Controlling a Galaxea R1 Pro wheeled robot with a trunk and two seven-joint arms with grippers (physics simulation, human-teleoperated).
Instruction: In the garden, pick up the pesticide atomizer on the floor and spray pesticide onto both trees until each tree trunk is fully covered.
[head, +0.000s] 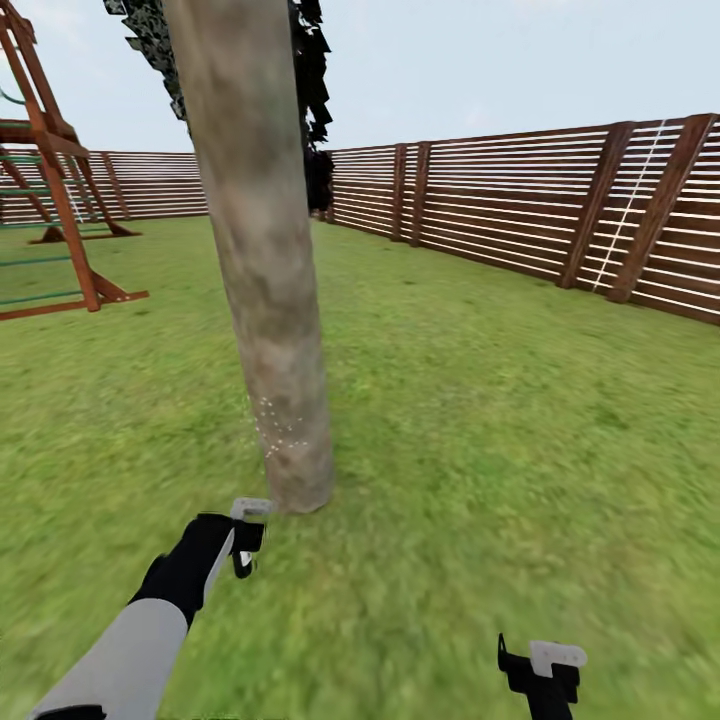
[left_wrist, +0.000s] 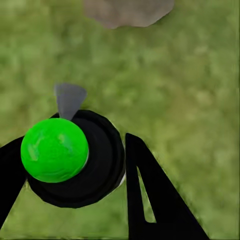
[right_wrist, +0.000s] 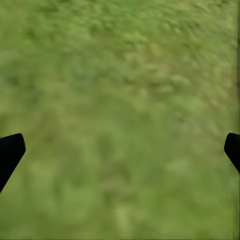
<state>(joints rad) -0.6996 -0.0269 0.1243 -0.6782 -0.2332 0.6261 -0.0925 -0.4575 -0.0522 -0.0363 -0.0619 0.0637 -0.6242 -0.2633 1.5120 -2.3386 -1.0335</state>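
Note:
A thick pale grey-brown tree trunk (head: 262, 260) rises from the lawn (head: 480, 420) just ahead, with dark foliage (head: 150, 35) at its top. A small scatter of whitish pesticide specks (head: 272, 428) sits low on the trunk. My left gripper (head: 246, 545) hangs close to the trunk's base (left_wrist: 129, 11), shut on the pesticide atomizer (left_wrist: 55, 150), a black round body with a bright green cap and a grey nozzle (left_wrist: 69, 99) pointing toward the trunk. One black finger (left_wrist: 150, 200) presses its side. My right gripper (head: 540, 668) hovers low over bare grass, open (right_wrist: 120, 150).
A brown slatted fence (head: 520, 205) rings the lawn on the right and far side. A wooden play frame (head: 50, 170) stands at the left. A dark thin tree (head: 318, 178) shows behind the trunk. Open grass lies to the right.

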